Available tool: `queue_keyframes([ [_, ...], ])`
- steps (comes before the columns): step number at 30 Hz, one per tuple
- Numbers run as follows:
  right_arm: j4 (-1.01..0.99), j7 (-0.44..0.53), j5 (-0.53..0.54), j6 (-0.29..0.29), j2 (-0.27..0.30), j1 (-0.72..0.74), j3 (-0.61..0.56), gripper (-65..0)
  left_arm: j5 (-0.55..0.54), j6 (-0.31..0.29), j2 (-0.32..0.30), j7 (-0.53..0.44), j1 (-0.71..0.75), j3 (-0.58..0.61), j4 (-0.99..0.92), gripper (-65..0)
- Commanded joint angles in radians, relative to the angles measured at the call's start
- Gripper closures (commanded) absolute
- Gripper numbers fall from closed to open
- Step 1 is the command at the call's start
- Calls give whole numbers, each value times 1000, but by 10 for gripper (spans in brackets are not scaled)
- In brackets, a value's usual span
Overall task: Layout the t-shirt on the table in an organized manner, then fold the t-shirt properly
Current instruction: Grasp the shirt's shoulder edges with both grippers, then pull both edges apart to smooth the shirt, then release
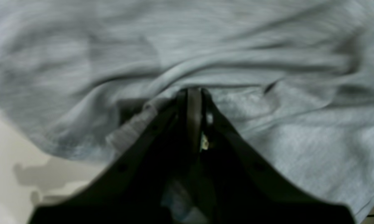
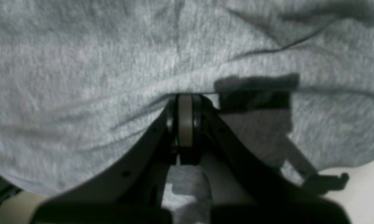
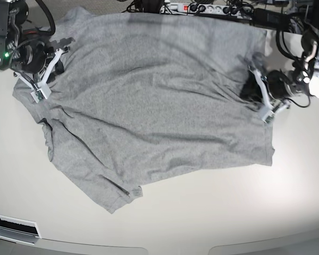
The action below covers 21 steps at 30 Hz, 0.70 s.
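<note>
The t-shirt point(image 3: 154, 101) lies spread plain side up on the desk point(image 3: 212, 212), its long axis running between the two hands, with one sleeve end pointing toward the near desk edge. Its far edge is just inside the frame. The left wrist view is blurred. The left hand point(image 3: 259, 90) and right hand point(image 3: 49, 66) are each clenched on the shirt's edge
</note>
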Motion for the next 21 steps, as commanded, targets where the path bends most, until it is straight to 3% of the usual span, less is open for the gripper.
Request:
queue_keyframes([
  [1,3,-6,-10,-18,8,12,0,0,126,71,-35,101,1,1,-39,0],
  [13,3,9,-13,-32,6,107,0,0,92,63,-27,58,-104,2,-75,0],
  [18,3,14,-21,-95,6,149,0,0,129,64,-29,36,-166,21,-75,0],
  [21,3,8,-12,-108,6,184,0,0,98,60,-31,90,-211,21,-75,0],
])
